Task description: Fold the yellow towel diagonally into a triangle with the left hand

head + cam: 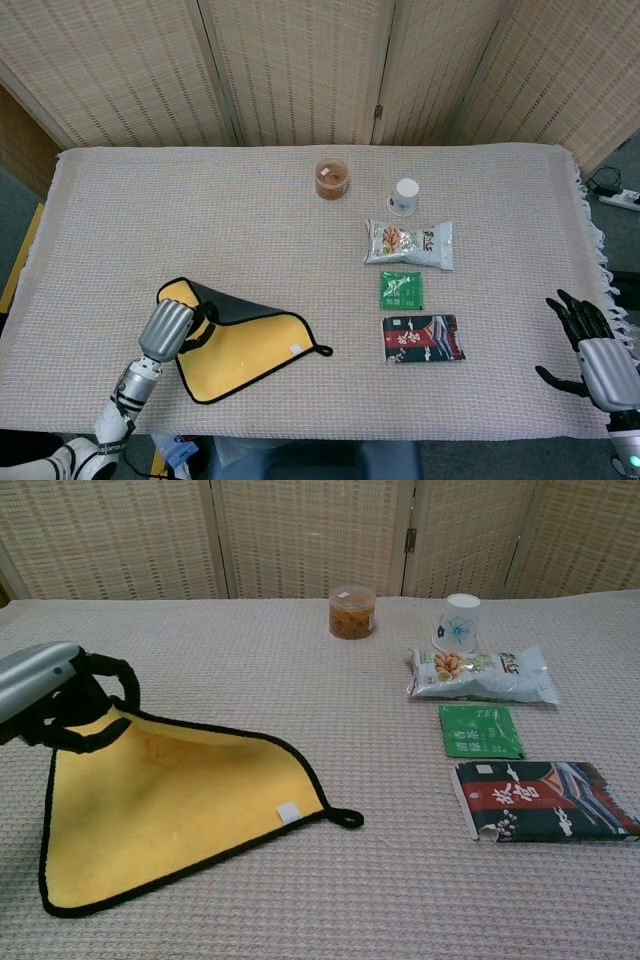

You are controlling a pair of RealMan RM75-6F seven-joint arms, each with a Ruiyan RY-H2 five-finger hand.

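The left hand (172, 328) is closed on a corner of the yellow towel (170, 805), which is lifted and partly folded over at the near left of the desk (200, 200); its fingertips show at the cloth's edge. The right hand (590, 350) is held open, fingers apart, cut off at the picture's edge. "TEA" can be read on the green packet (480, 730).

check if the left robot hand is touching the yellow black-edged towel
Touching. The chest view shows the left robot hand with its dark fingers gripping the lifted corner of the yellow black-edged towel.
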